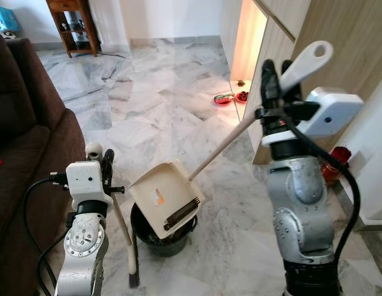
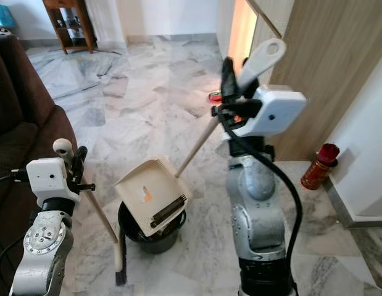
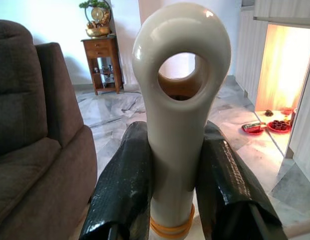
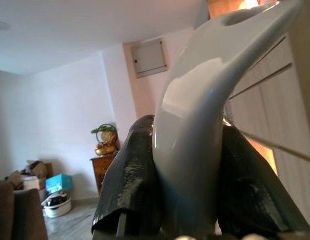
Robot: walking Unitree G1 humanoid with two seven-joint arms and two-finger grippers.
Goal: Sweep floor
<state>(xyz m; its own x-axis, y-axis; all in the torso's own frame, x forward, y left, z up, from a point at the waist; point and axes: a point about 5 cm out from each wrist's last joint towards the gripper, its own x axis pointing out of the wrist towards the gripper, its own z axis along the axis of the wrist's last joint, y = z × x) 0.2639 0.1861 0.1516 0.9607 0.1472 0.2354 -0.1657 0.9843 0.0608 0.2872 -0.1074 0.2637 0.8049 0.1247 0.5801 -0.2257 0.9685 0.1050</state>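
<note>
A robot stands on a marble floor [image 1: 166, 80] beside a brown sofa [image 1: 24, 142], holding a cleaning tool in each arm.

The right claw [image 1: 274, 80] is clamped on the top of a long dustpan handle [image 1: 221, 145], just under its white hanging loop. The handle slopes down to the cream dustpan [image 1: 166, 197], which is tipped over a small black bin [image 1: 163, 237] in front of the robot, its mouth seemingly pointing into the bin.

The left claw [image 1: 104, 166] is closed around the pale grip of a broom [image 1: 123, 228], just below the hanging hole at its end. The broom slants down to dark bristles [image 1: 134, 277] on the floor next to the bin.

Both tools look light, stiff and made of smooth plastic, so they could twist or slide in a loose grip. Holding high near the ends gives reach but little leverage, so the pan is likely to swing. Red bowls [image 1: 231, 97] sit on the floor by a lit cabinet further off
</note>
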